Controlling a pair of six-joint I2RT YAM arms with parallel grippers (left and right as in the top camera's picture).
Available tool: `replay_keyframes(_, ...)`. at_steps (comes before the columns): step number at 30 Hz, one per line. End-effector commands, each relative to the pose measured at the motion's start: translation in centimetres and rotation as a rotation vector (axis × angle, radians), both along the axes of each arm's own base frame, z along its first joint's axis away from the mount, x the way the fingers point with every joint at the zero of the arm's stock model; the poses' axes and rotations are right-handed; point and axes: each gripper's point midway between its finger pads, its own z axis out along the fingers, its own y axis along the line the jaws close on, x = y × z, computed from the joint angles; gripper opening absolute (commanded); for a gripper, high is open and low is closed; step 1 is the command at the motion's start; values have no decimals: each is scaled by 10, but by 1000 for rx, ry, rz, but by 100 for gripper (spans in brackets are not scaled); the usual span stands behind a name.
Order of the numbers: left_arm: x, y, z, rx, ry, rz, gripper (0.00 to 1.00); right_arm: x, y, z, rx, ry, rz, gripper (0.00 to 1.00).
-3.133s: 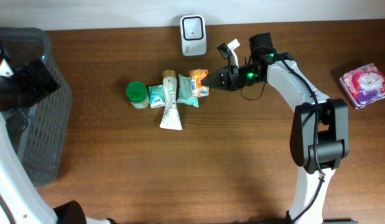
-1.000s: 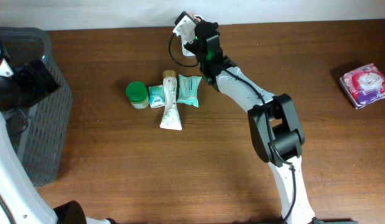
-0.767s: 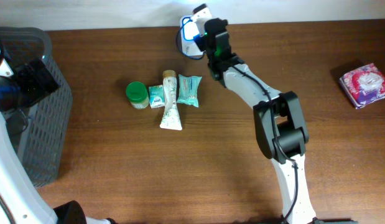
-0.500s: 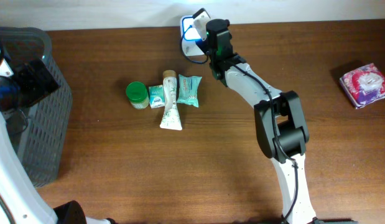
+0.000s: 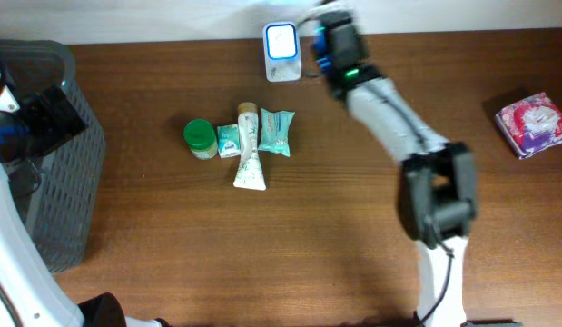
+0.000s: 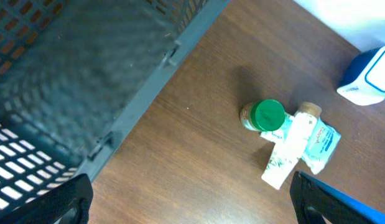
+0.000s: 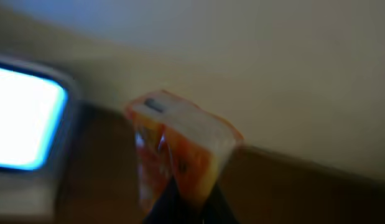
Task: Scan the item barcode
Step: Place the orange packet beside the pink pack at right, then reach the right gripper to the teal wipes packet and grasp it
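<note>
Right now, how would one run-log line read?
right gripper: shut on orange packet | orange packet: held beside lit scanner | left gripper: open, empty, by basket

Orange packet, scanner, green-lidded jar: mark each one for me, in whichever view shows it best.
orange packet [image 7: 175, 163]: right wrist view, on its orange front face.
scanner [image 5: 281, 42]: overhead view, on its lit blue screen.
green-lidded jar [image 6: 268, 115]: left wrist view, centre of the green lid.

Right hand [image 7: 186, 199] closed; left hand [image 6: 191, 194] agape.
</note>
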Motion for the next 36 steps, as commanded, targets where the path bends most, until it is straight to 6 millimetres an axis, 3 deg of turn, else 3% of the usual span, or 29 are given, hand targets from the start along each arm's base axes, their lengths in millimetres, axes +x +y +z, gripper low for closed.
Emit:
replay_keyframes(1, -2, 0, 4, -2, -14, 6, 99, -30, -147, 7, 166, 66, -374, 4)
replay_keyframes(3, -2, 0, 4, -2, -14, 6, 99, -69, -229, -33, 211, 252, -505, 4)
replay_keyframes(6, -2, 0, 4, -2, -15, 6, 99, -105, -291, -63, 285, 367, -601, 4)
replay_keyframes(7, -2, 0, 4, -2, -15, 6, 99, -114, -306, -72, 315, 391, -622, 17)
replay_keyframes(8, -2, 0, 4, -2, -14, 6, 99, -118, -311, -80, 376, 410, -607, 79)
replay_keyframes(9, -2, 0, 4, -2, -15, 6, 99, -119, -311, -81, 413, 412, -590, 99)
replay_keyframes(12, -2, 0, 4, -1, -14, 7, 99, -111, -293, -82, 480, 420, -519, 99)
replay_keyframes(13, -2, 0, 4, -2, -14, 6, 99, -106, -277, -83, 515, 431, -468, 99)
replay_keyframes(15, -2, 0, 4, -2, -15, 6, 99, -91, -210, -81, 661, 472, -247, 99)
replay_keyframes(17, -2, 0, 4, -2, -14, 6, 99, -84, -132, -66, 847, 510, 13, 99)
replay_keyframes(19, -2, 0, 4, -2, -15, 6, 99, -95, -51, -53, 970, 598, 224, 89)
replay_keyframes(21, -2, 0, 4, -2, -15, 6, 99, -113, -3, -63, 922, 701, 256, 88)
replay_keyframes(22, -2, 0, 4, -2, -14, 6, 99, -118, 11, -71, 852, 732, 238, 88)
replay_keyframes(23, -2, 0, 4, -2, -14, 6, 99, -124, 25, -80, 771, 754, 224, 98)
replay_keyframes(27, -2, 0, 4, -2, -15, 6, 99, -151, 108, -87, 619, 806, 338, 99)
replay_keyframes(31, -2, 0, 4, -2, -14, 6, 99, -173, 146, -92, 577, 846, 361, 99)
replay_keyframes(33, -2, 0, 4, -2, -14, 6, 99, -179, 159, -98, 451, 820, 346, 98)
replay_keyframes(35, -2, 0, 4, -2, -14, 6, 99, -183, 174, -100, 315, 759, 336, 82)
replay_keyframes(36, -2, 0, 4, -2, -15, 6, 99, -184, 183, -99, 301, 741, 351, 80)
